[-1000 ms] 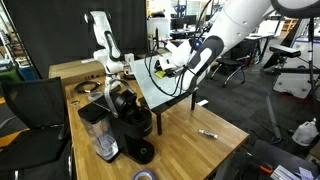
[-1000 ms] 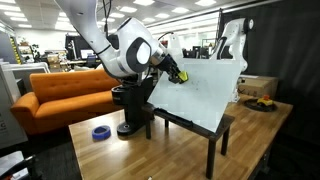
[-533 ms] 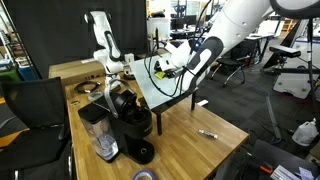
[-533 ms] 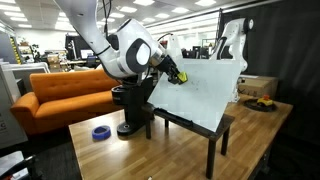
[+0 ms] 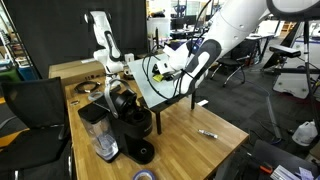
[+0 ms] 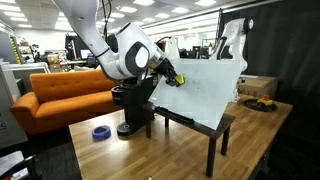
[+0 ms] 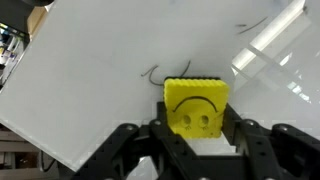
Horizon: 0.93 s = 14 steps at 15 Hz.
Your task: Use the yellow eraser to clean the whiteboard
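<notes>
While the gripper (image 7: pixel 197 124) pinches the eraser (image 7: pixel 196 100), its face lies against the whiteboard (image 7: pixel 100 60); a dark squiggle (image 7: pixel 153 74) sits just beyond it.

Seen in an exterior view, the white arm (image 6: pixel 85 25) sweeps down from eleven o'clock into a bulky round wrist joint (image 6: pixel 128 52), and the end effector (image 6: pixel 172 74) juts out toward four o'clock. In an exterior view from another spot, the arm (image 5: pixel 238 22) drops in from one o'clock, with the end effector (image 5: pixel 163 63) aimed at nine o'clock. In the wrist view the end effector (image 7: pixel 197 128) rises from six o'clock, black fingers (image 7: pixel 165 128) clamped on the yellow eraser (image 7: pixel 196 104).
</notes>
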Tool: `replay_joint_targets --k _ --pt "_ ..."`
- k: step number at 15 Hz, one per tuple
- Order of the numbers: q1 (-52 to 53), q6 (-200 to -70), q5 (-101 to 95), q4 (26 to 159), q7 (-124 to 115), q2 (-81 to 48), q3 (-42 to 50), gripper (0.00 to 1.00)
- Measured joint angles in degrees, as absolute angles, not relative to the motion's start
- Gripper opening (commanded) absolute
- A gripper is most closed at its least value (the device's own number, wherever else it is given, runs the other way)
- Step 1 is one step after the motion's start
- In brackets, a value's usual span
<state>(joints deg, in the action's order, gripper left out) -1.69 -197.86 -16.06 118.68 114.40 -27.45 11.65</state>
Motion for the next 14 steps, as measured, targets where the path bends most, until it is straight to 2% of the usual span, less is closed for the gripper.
replay_joint_targets --k 6,14 --pt "-1.1 -197.9 -16.1 119.6 114.8 -27.4 11.7 0.29" --pt "6.8 -198.1 -14.9 125.9 115.1 -26.9 20.2 0.29"
